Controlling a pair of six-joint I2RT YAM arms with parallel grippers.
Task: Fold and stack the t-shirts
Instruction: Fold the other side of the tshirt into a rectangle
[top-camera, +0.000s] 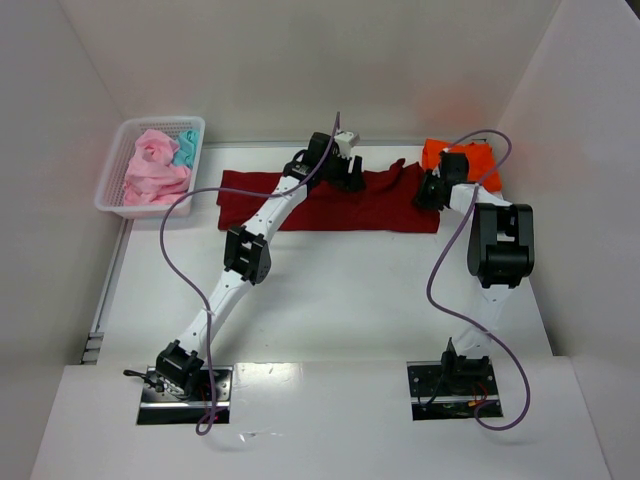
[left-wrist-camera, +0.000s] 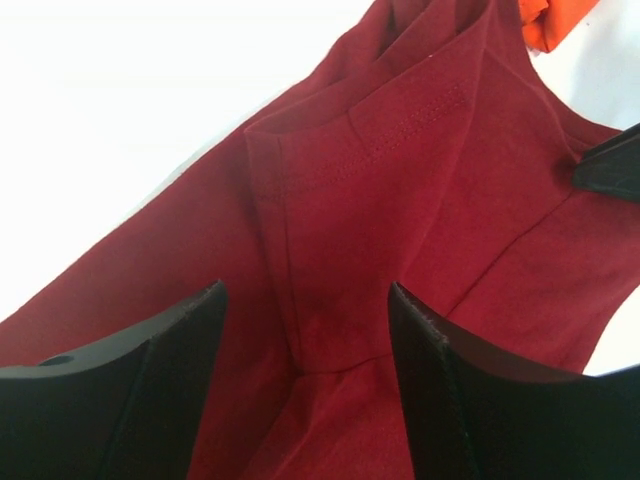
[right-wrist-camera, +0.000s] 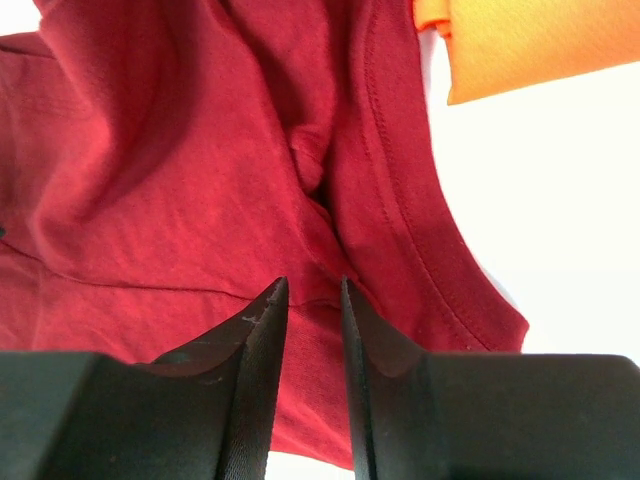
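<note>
The dark red t-shirt (top-camera: 390, 212) is spread flat along the far side of the table (top-camera: 350, 300), where it can be folded. The right gripper (top-camera: 431, 193) is set at its right edge, beside the orange t-shirt (top-camera: 478, 160). Its fingers (right-wrist-camera: 250, 350) are nearly together, over the red cloth, with nothing clamped between them. The left gripper (top-camera: 345, 173) is held over the far hem; its fingers (left-wrist-camera: 150, 380) stand apart astride a raised fold, not yet pinched. Probably two points are taken so that the edge is lifted evenly. The pink t-shirts (top-camera: 152, 168) and a teal one (top-camera: 185, 150) are kept in the basket (top-camera: 112, 198).
</note>
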